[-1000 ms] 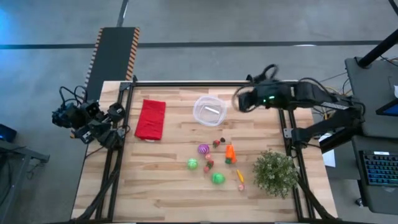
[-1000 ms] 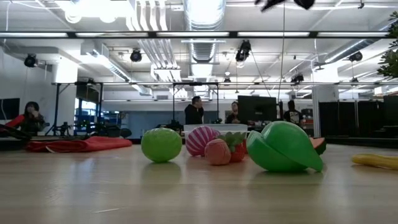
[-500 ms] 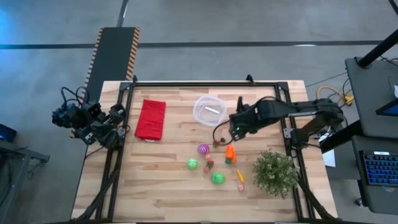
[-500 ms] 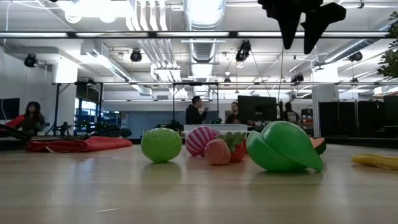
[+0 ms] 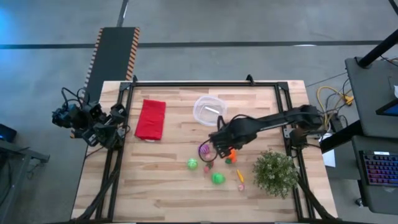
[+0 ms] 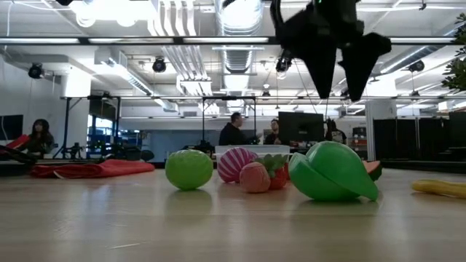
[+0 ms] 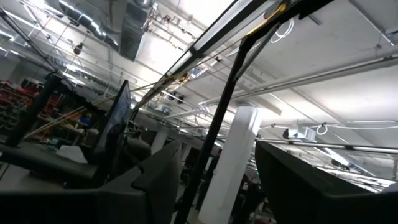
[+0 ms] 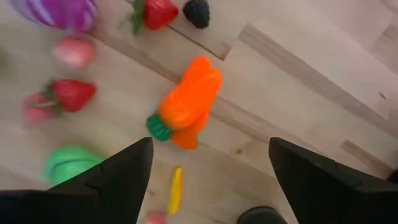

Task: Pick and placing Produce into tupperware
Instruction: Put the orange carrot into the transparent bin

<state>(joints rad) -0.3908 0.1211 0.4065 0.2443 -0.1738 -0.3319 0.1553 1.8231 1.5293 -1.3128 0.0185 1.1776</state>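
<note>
The produce lies loose on the table's middle: an orange carrot [image 8: 186, 102] [image 5: 231, 154], a purple ball [image 5: 203, 149], two green balls [image 5: 193, 163] [image 5: 217, 178], small red and pink pieces [image 8: 71, 93] and a yellow piece [image 5: 240, 176]. The round clear tupperware [image 5: 208, 110] stands on its base farther back. My right gripper [image 8: 210, 142] [image 6: 338, 93] hangs open above the produce, well clear of it in the low view, with the carrot ahead between its fingers. My left gripper [image 7: 217, 155] is parked past the table's left edge [image 5: 87, 121], its fingers apart on nothing.
A red folded cloth [image 5: 150, 118] lies at the back left. A bushy potted plant [image 5: 273, 171] stands at the near right, close to the yellow piece. People stand in the room beyond the table's far edge [image 6: 233, 135].
My right gripper has swung from the far right, beside the tupperware, toward the table's near left, and now hangs over the produce. It has also come down, and its fingers have drawn closer together. The produce has not moved.
</note>
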